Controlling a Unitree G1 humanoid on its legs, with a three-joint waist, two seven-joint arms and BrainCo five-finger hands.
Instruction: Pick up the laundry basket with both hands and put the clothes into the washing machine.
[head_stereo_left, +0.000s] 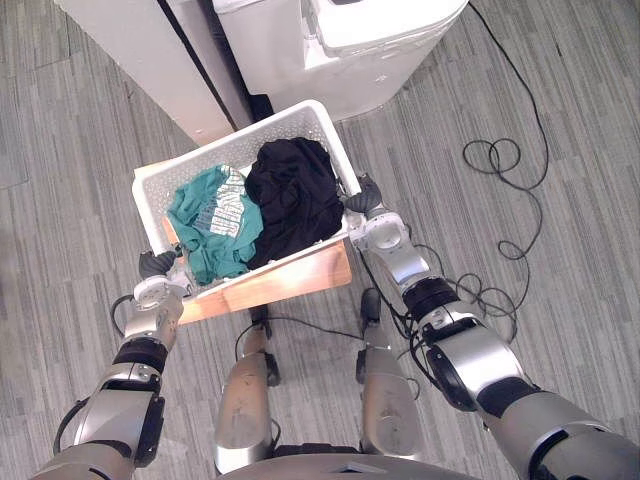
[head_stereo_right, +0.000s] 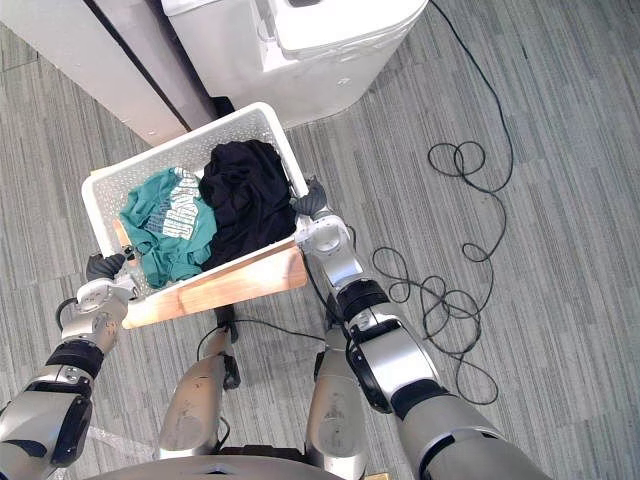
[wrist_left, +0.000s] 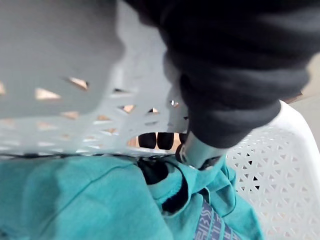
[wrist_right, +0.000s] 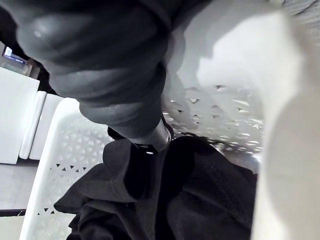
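Gripping the basket (head_stereo_left: 300, 110) at both ends, with the clothes lying inside.

The left hand (head_stereo_left: 155, 268) is clamping one end wall, thumb inside and fingertips (wrist_left: 150, 140) poking through the handle slot. The right hand (head_stereo_left: 365, 200) is hooking its thumb over the opposite wall, its fingers hidden behind it. The basket is sitting on a small wooden tabletop (head_stereo_left: 300, 278), carrying a teal shirt (head_stereo_left: 210, 225) and a black garment (head_stereo_left: 295, 195). The right thumb seems to be pressing into the black garment, so cloth may be slipping under that hold. An uneven lift could be tilting the load out. The far corner is sitting near the washer (head_stereo_left: 370, 40) and a white panel (head_stereo_left: 140, 50), risking a snag. Grey plank floor (head_stereo_left: 70, 200) is surrounding everything.
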